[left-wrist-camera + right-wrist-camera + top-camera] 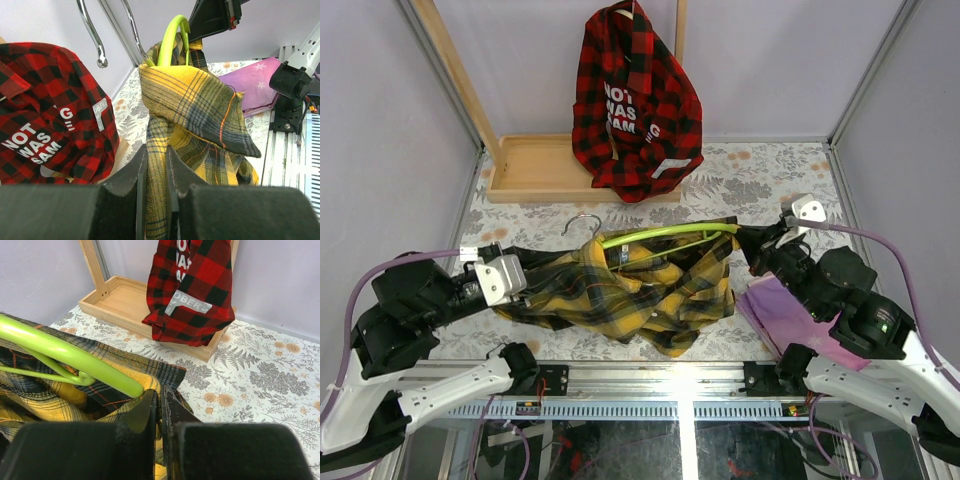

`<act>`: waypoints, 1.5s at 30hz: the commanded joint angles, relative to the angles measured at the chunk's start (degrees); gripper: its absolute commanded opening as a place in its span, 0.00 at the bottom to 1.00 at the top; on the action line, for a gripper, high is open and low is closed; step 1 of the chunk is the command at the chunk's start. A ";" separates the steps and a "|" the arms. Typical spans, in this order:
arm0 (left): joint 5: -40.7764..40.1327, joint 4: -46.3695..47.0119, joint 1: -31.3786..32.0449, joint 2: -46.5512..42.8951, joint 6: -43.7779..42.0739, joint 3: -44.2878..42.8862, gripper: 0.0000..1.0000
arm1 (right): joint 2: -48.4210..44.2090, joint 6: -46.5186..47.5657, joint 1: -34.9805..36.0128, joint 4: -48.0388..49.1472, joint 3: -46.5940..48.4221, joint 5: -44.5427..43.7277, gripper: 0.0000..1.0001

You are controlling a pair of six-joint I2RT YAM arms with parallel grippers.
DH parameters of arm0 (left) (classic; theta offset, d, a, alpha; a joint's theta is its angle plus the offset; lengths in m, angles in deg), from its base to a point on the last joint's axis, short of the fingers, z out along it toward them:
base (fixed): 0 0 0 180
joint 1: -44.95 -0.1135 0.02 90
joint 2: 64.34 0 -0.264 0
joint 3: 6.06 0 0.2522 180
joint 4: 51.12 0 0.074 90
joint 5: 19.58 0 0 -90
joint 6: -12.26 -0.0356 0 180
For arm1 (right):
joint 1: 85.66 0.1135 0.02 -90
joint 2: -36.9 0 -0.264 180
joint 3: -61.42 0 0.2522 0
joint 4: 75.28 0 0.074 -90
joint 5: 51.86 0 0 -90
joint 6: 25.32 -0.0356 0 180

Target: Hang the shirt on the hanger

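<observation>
The yellow and dark plaid shirt [620, 290] lies bunched across the middle of the table. The lime-green hanger [670, 235] runs along its far edge, partly inside the fabric, with its metal hook [582, 225] sticking out to the left. My left gripper [520, 272] is shut on the shirt's left end; in the left wrist view a band of shirt [157, 125] runs up from the shut gripper [156, 150] to the hanger [170, 40]. My right gripper [745, 248] is shut on the shirt's right edge [150, 372] beside the hanger's end [75, 357].
A red-and-black plaid shirt [635, 100] hangs on the wooden rack [535, 165] at the back. A purple cloth [785, 310] lies under my right arm. Metal frame posts stand at the corners, and the rail runs along the near edge.
</observation>
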 commanded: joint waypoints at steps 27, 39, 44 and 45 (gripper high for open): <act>-14.83 7.18 0.34 -1.32 -4.89 -6.51 0.00 | -7.00 2.33 -3.62 -22.74 11.67 -6.46 0.00; -23.04 6.09 0.25 7.23 -19.86 -6.18 0.00 | 4.61 -1.65 -3.63 -27.72 20.73 -8.08 0.00; -22.22 6.18 0.29 10.94 -21.29 -7.30 0.00 | 8.62 -5.49 -3.61 -25.52 25.43 -5.12 0.00; -21.78 6.22 0.29 11.57 -21.45 -7.57 0.00 | 9.75 -6.61 -3.64 -25.28 26.28 -3.78 0.01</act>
